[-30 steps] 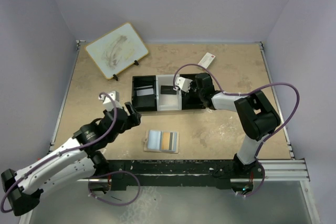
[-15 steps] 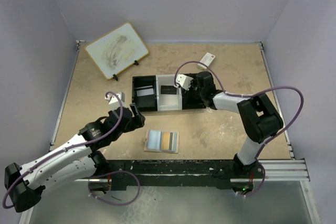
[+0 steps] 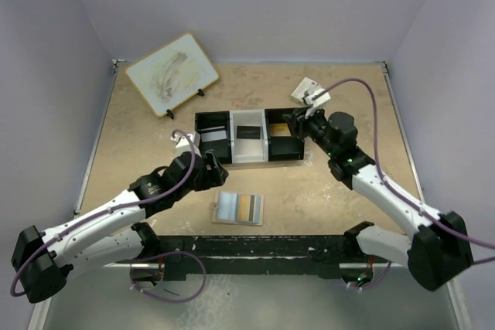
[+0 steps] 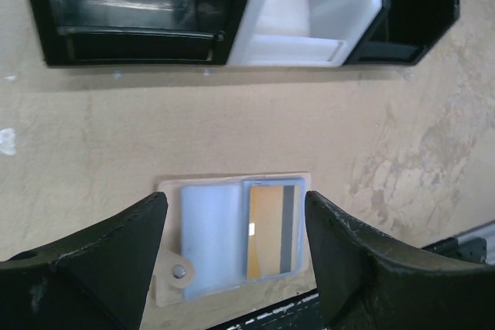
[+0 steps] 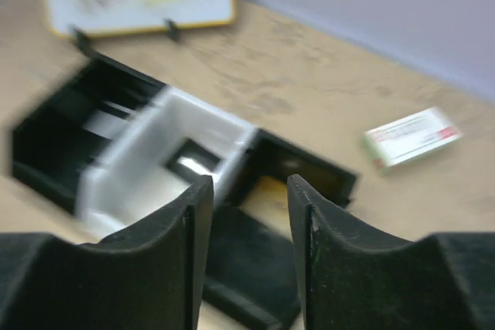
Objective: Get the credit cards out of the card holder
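The card holder (image 3: 237, 208) lies open and flat near the table's front edge, pale blue inside, tan rim and snap tab showing. One orange credit card (image 4: 271, 229) with a grey stripe sits in its right pocket. My left gripper (image 3: 216, 168) hovers behind and left of the card holder (image 4: 207, 242), jaws wide open and empty, one finger on each side of it in the wrist view (image 4: 235, 218). My right gripper (image 3: 298, 124) is open and empty over the right end of the tray (image 5: 249, 191). Other cards lie in the tray's compartments.
A black-and-white three-compartment tray (image 3: 231, 159) stands mid-table (image 4: 278, 48) (image 5: 135, 156). A white box with a red mark (image 3: 303, 86) (image 5: 413, 136) lies behind it on the right. A yellow-framed board (image 3: 172, 73) leans at the back left.
My right arm has risen out of the tray, and its jaws have widened. My left arm has moved right, toward the card holder, still open.
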